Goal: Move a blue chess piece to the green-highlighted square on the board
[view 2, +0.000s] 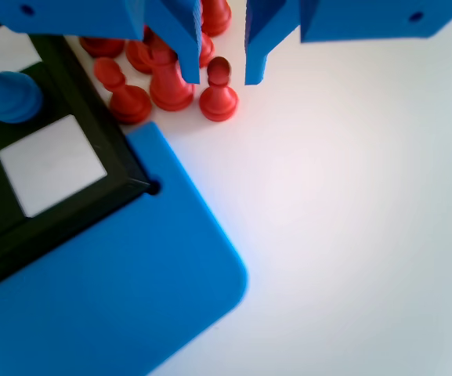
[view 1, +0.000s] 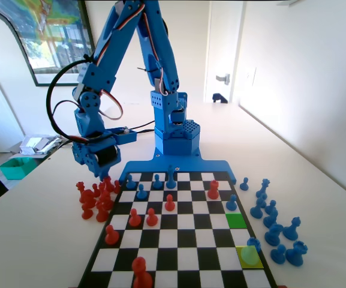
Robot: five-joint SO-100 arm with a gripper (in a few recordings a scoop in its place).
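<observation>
Blue two-finger gripper (view 2: 222, 66) hung empty with jaws apart over the red plastic pieces (view 1: 96, 197) clustered on the white tabletop (view 1: 35, 240), off the left rim of the black-and-white checkered board (view 1: 178, 240) in the fixed view. The small blue round-headed pawn (view 1: 232, 203) stood just beyond the bright green square (view 1: 235, 221). White walls and a framed picture (view 1: 47, 36) stood behind.
</observation>
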